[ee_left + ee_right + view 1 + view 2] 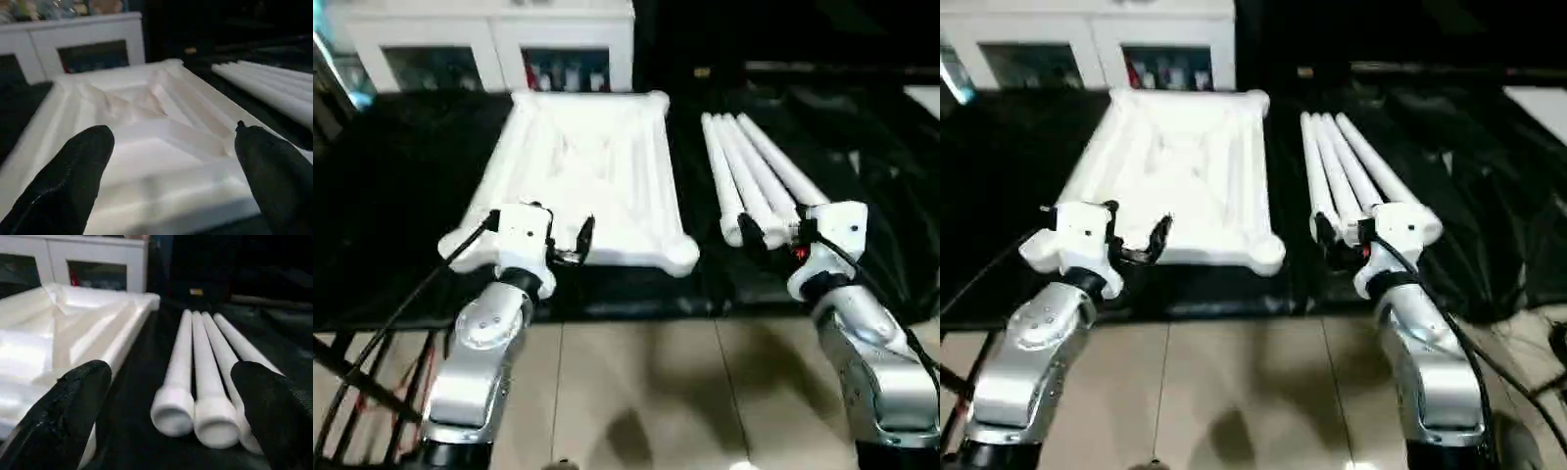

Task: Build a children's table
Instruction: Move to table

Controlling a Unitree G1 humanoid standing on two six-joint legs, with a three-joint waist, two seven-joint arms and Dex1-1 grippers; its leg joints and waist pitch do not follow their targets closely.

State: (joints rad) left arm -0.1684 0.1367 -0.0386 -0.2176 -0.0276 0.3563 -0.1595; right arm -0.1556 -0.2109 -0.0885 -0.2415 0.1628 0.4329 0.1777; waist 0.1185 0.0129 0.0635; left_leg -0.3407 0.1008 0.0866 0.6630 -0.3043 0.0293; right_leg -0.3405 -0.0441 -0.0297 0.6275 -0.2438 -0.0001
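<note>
Flanking black cloth (401,196), white cabinet (489,39) behind

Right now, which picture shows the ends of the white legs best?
The right wrist view: the legs lie close, round ends facing the camera. The head views show them lengthwise; the left wrist view catches them at its edge.

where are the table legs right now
The four legs lie side by side on the black cloth, just right of the upside-down tabletop, with their near ends right in front of the right gripper.
</note>
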